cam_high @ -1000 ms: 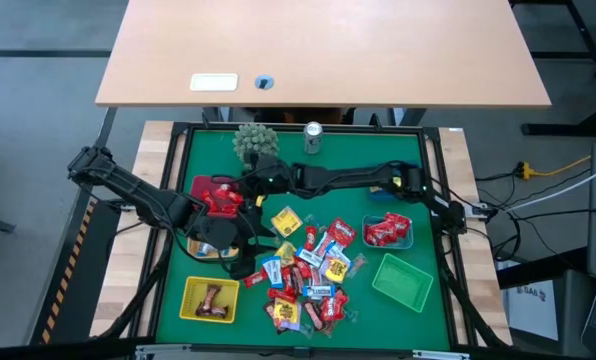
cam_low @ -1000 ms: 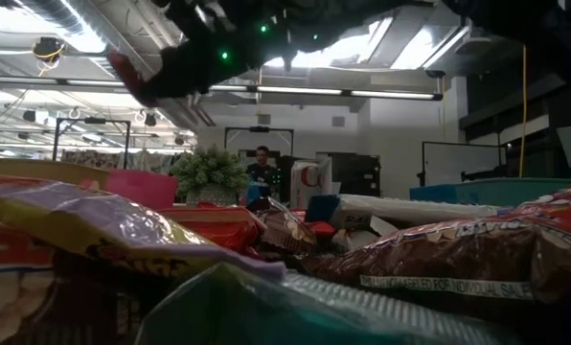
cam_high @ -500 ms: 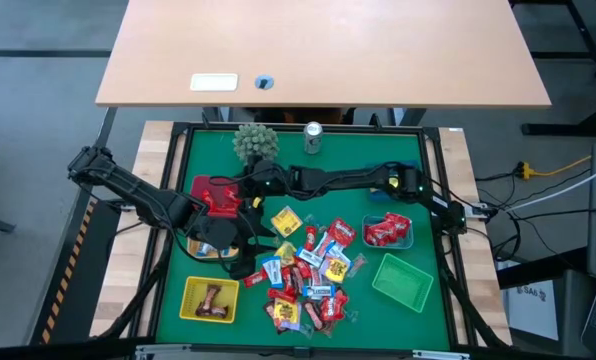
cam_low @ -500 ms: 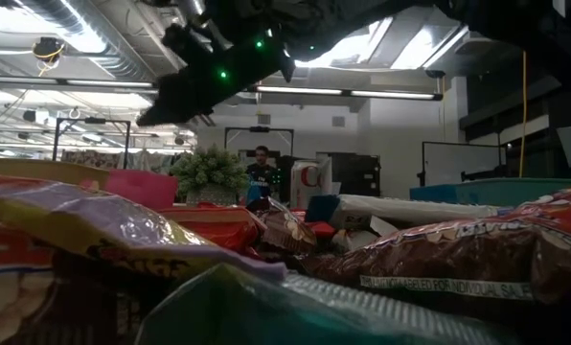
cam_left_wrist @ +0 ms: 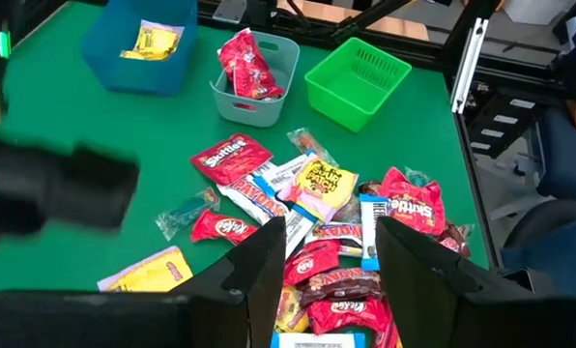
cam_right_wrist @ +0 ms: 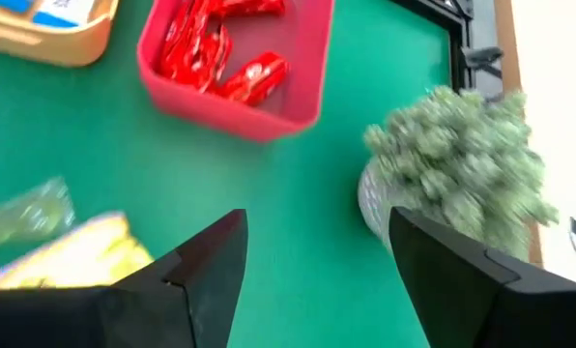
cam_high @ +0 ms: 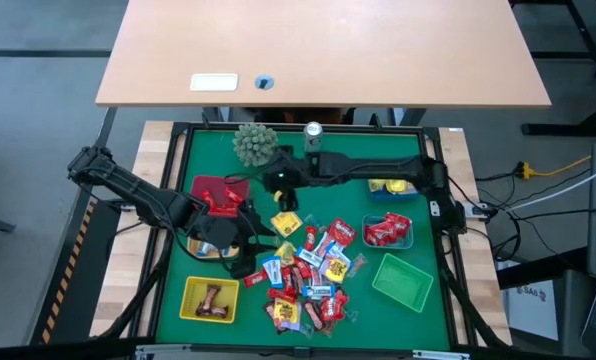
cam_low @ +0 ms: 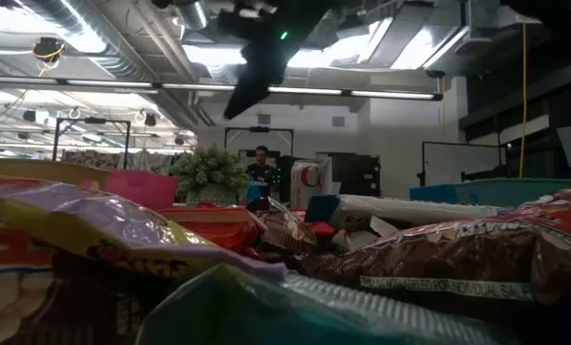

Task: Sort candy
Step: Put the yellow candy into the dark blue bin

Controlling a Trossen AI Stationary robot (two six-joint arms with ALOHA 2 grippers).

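Note:
A pile of wrapped candy [cam_high: 308, 275] in red, yellow, blue-white and brown lies on the green mat, right of centre toward the near edge. My left gripper [cam_high: 248, 250] hangs open at the pile's left edge. In the left wrist view its fingers stand either side of the candy [cam_left_wrist: 317, 193] and touch none. My right gripper [cam_high: 278, 190] is open and empty above the mat, between the red basket [cam_high: 213, 190] and a lone yellow candy [cam_high: 286, 222]. Its wrist view shows red candies in the red basket [cam_right_wrist: 235, 58].
A spiky green ball [cam_high: 255, 142] and a silver can [cam_high: 313, 135] stand at the far edge. Also on the mat are a yellow basket [cam_high: 210, 300], a green basket [cam_high: 401, 280], a grey basket of red candy [cam_high: 388, 230], a blue basket [cam_left_wrist: 138, 43] and a tan basket [cam_right_wrist: 46, 29].
My right gripper has opened and let go of a red candy over the red basket. It has then drawn back toward the table's right edge, tipping its fingers further down. The left arm has kept still.

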